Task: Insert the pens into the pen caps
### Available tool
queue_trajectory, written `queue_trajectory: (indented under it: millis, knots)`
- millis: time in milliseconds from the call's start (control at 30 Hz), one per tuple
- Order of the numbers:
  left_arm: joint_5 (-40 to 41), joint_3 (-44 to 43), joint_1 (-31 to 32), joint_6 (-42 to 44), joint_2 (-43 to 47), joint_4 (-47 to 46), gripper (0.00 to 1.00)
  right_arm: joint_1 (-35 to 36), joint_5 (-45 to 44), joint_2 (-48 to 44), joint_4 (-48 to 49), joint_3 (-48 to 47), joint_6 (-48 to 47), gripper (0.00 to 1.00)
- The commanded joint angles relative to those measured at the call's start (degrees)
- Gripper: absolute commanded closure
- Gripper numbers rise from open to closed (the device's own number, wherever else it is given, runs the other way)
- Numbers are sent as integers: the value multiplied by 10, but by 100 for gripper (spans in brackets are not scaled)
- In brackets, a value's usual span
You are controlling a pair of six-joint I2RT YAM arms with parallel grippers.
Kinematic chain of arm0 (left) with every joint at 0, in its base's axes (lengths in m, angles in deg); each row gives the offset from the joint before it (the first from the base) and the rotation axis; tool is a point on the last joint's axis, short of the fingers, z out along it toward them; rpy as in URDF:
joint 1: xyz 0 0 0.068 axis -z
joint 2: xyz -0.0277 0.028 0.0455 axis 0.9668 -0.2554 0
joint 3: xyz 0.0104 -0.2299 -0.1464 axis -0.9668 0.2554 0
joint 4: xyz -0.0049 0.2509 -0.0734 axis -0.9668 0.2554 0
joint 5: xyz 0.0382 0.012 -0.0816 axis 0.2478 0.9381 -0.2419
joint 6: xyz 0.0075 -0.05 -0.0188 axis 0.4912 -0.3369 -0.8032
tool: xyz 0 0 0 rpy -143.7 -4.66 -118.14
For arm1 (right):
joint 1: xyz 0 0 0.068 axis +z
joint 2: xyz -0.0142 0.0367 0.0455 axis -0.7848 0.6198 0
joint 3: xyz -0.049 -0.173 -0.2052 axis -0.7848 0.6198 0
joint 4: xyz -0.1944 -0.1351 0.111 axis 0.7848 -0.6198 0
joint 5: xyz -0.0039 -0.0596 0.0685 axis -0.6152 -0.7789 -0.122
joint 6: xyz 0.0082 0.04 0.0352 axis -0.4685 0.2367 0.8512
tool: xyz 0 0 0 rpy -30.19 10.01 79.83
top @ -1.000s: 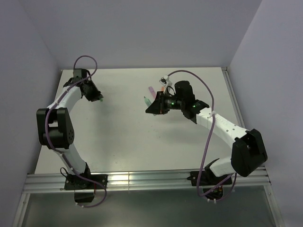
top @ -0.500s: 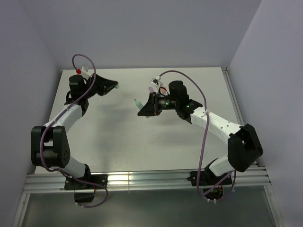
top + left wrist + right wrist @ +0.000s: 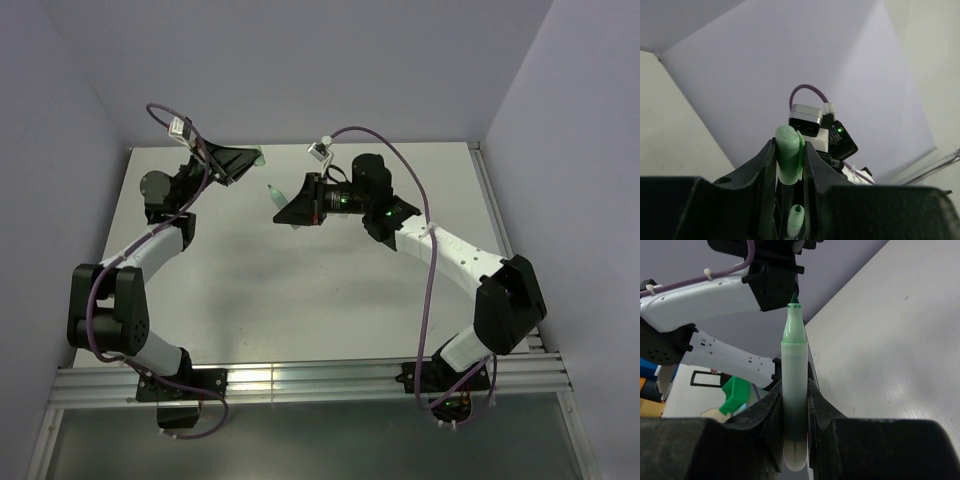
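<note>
Our left gripper (image 3: 250, 158) is up off the table (image 3: 300, 290) now. It swings from pointing down near the left edge to lying level, farther back, pointing right with the green cap (image 3: 259, 157) at its tip. Our left elbow (image 3: 105, 315) sinks nearer its base. Our right gripper (image 3: 284, 210) shifts left and back, carrying the pen (image 3: 270, 190) with it, so the pen tip and the cap stand closer than a second ago.
</note>
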Motion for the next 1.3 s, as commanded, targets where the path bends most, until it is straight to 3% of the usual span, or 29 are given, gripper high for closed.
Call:
queue_trajectory:
  millis: [0, 567, 1267]
  knots:
    - [-15, 5, 11, -58, -6, -122, 99, 5, 3, 8, 40, -27, 15, 100]
    - [15, 40, 59, -71, 3, -214, 100, -4, 33, -21, 169, 16, 105, 100]
    - [34, 21, 61, -83, 18, -223, 100, -5, 51, -17, 180, 28, 127, 100]
